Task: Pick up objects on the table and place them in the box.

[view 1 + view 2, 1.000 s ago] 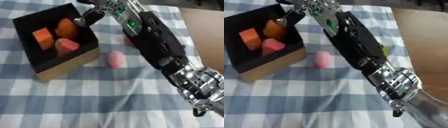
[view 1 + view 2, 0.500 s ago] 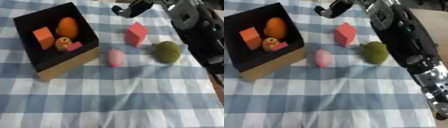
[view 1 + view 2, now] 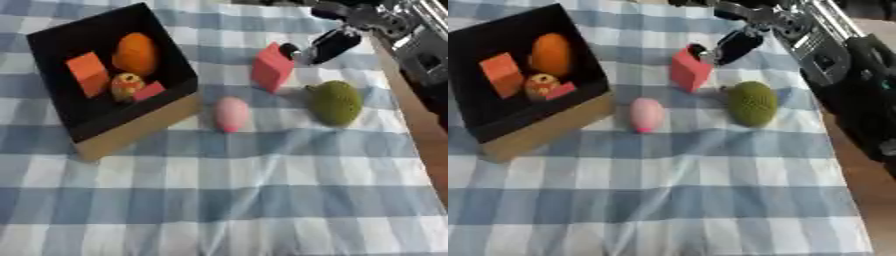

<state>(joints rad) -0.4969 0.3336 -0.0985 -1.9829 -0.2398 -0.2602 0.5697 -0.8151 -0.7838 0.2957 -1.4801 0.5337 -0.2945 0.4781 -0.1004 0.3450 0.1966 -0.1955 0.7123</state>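
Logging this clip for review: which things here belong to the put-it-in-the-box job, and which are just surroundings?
Job:
- box, holding an orange fruit, an orange block, two small pieces
- red block, at the right hand
- pink egg shape
- green bumpy fruit

Surroundings:
- checked tablecloth
- bare table edge

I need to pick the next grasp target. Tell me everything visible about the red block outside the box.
The red block is a plain, matte cube-like piece, sitting flat on one face. It sits on the checked cloth right of the box, above the pink egg shape. The right hand has fingertips at its upper right edge, seemingly touching, not wrapped around it.
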